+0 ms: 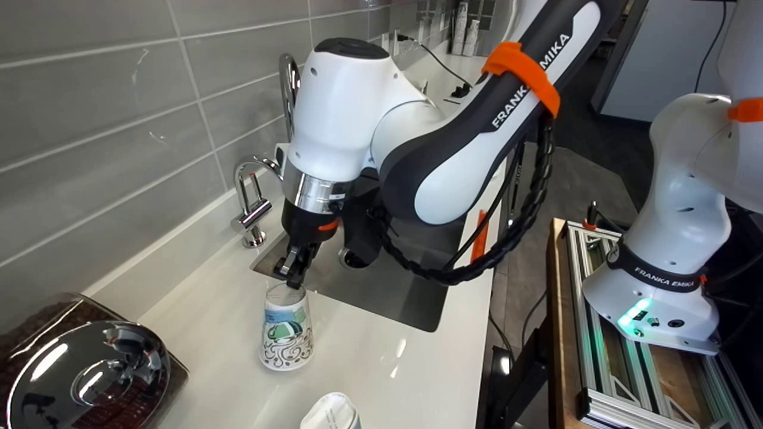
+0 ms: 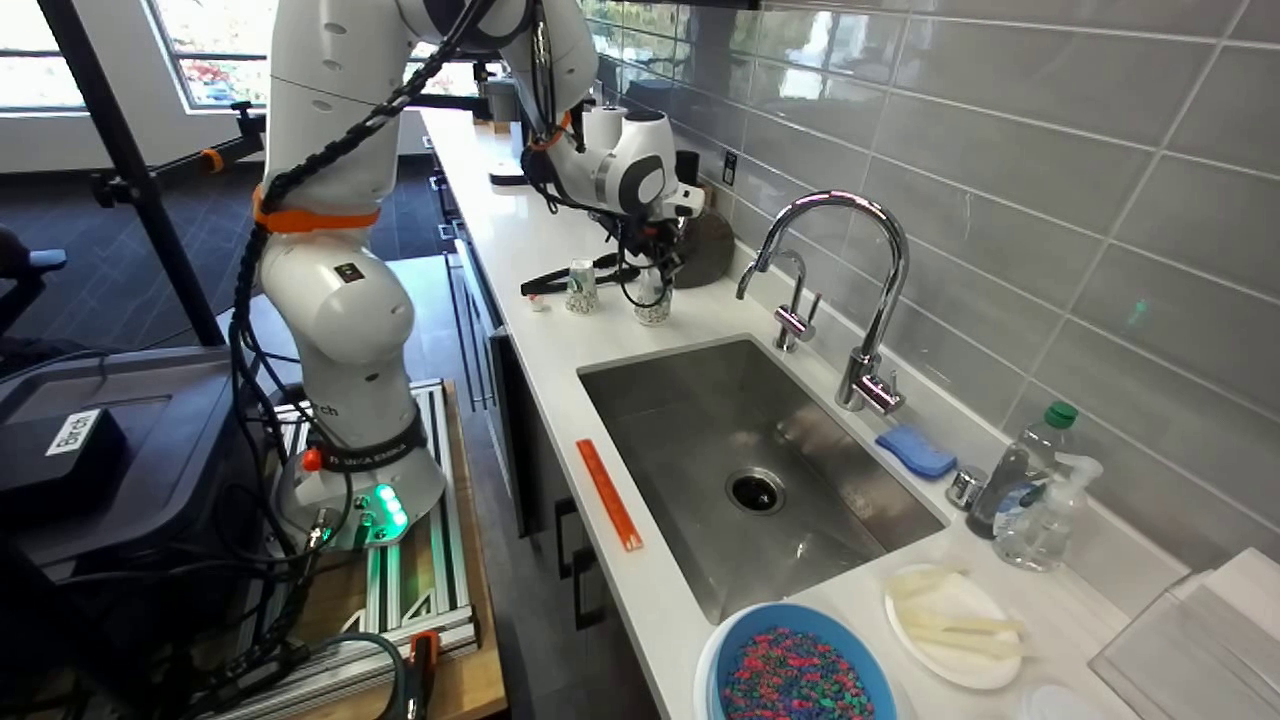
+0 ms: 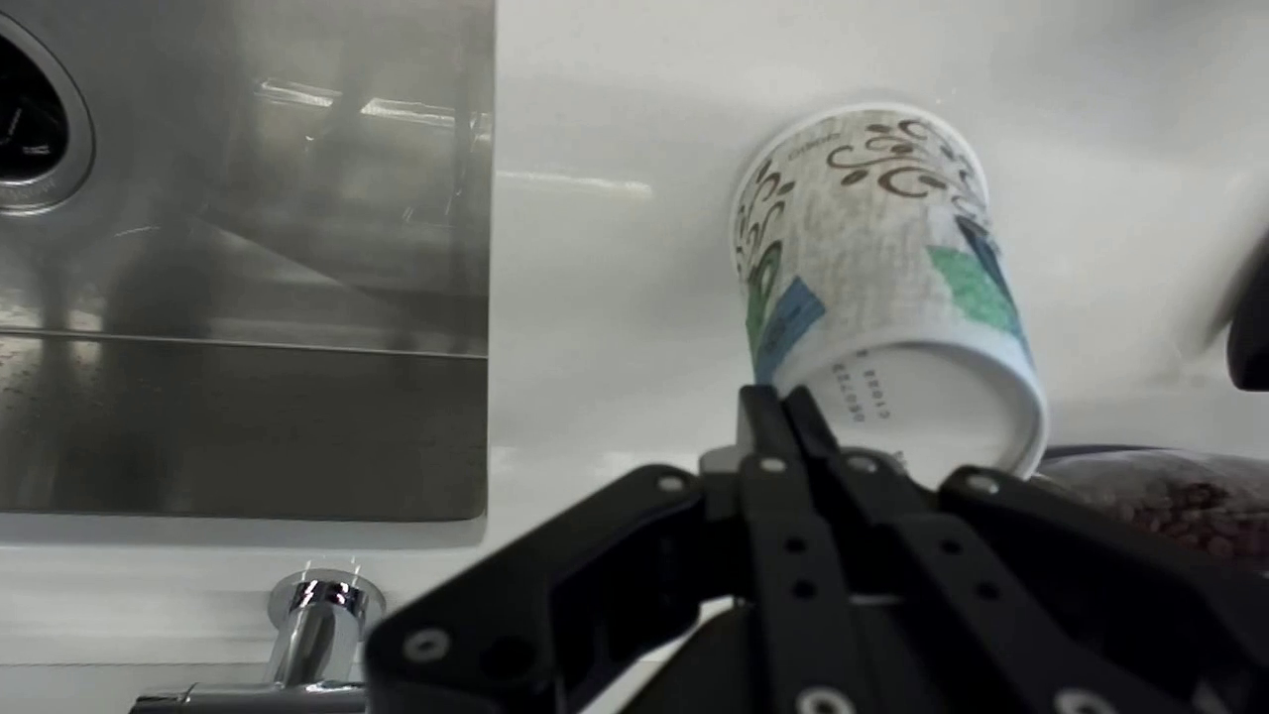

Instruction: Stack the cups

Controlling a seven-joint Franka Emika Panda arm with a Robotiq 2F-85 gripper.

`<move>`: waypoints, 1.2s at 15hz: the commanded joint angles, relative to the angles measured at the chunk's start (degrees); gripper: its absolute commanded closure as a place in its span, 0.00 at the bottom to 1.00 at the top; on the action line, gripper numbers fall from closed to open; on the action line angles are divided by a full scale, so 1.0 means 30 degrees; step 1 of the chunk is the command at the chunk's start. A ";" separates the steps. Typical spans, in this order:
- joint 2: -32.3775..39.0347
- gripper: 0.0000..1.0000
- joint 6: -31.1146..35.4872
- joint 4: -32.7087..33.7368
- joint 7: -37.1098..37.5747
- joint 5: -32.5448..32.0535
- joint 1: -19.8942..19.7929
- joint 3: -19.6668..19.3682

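Pointing downward, my claw (image 3: 781, 392) is located at the base end of the first cup (image 3: 872, 258).

Claw state: both fingers (image 3: 761, 426) are drawn together, with only a thin slit between the tips. In the wrist view, the tips overlap the left part of the cup's base rim; I cannot tell whether the rim is pinched between them.

Cup positions: the first cup stands upside down on the white counter (image 1: 369, 363), with brown swirls low on its wall and green and blue shapes above. In an exterior view, it is on the near side of the sink (image 1: 405, 292), apart from the sink's edge, and my arm (image 1: 346, 113) extends in from the upper right. The second cup (image 2: 581, 287) stands on the same counter, near the first cup but apart from it. In an exterior view, it is left of the first cup and shows a similar print; in an exterior view, it is nearer the camera, cut off by the lower border.

Surroundings: a shiny round lid (image 1: 89, 375) is left of the first cup. In an exterior view, a small faucet (image 2: 790, 322) rises right of the sink, with a tall faucet (image 2: 868, 365) nearer. An orange bar (image 2: 608, 495) lies along the sink's left edge. On the near side, a blue bowl (image 2: 770, 616) holds multicoloured pieces (image 2: 795, 680), and a white plate (image 2: 960, 675) is to its right.
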 commanded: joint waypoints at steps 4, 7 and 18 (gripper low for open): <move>-0.2706 0.99 -0.0673 -0.1436 0.0907 -0.2115 0.0526 -0.0302; -0.4167 0.99 -0.0835 -0.2164 0.1141 -0.3171 0.0273 0.0095; -0.7691 0.99 -0.2703 -0.3432 -0.0417 -0.2772 -0.0621 0.3278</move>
